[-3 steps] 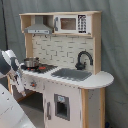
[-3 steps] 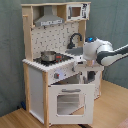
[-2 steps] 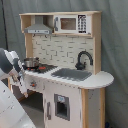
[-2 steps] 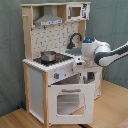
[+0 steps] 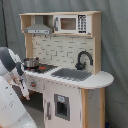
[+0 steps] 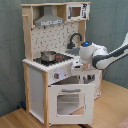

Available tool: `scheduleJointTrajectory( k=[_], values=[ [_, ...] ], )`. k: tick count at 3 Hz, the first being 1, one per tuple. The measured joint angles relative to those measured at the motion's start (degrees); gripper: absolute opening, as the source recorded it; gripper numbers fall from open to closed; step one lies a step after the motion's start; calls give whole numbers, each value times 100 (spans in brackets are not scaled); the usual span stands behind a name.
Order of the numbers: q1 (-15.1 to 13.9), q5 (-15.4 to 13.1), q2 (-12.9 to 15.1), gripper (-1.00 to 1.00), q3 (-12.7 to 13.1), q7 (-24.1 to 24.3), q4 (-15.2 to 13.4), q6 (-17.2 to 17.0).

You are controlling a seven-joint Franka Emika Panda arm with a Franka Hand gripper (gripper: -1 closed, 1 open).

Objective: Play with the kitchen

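- The kitchen [image 5: 65,70] [image 6: 57,70], a tall toy of white panels and light wood, stands on a wooden floor [image 6: 107,107] before a grey curtain [image 5: 115,45] in both exterior views.
- On its top shelf sit a small microwave [image 5: 72,23] [image 6: 76,11] and a grey range hood [image 5: 39,27] [image 6: 48,19]; behind the counter is a tiled, dotted backsplash [image 5: 62,50].
- A small metal pot [image 5: 31,62] [image 6: 48,55] stands on the hob, and a black faucet [image 5: 83,59] [image 6: 75,39] curves over the grey sink [image 5: 74,74].
- In the second exterior view the oven door [image 6: 71,102], with its window, hangs partly open.
- The white robot arm [image 6: 102,54] reaches in from the second exterior view's right, and its gripper [image 6: 86,75] points down, just beside the front edge of the counter.
- It cannot be told how wide the gripper is, but it holds nothing.
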Motion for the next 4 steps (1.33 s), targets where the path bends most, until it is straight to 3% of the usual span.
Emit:
scheduleJointTrajectory(
  k=[1,3,4],
  values=[
    [-53,0,1,-100,43,-15,0,12],
    [-837,3,11,-100,733,-409,-34,275],
    [-1267,5,38,-100,1195,-539,-37,452]
  ],
)
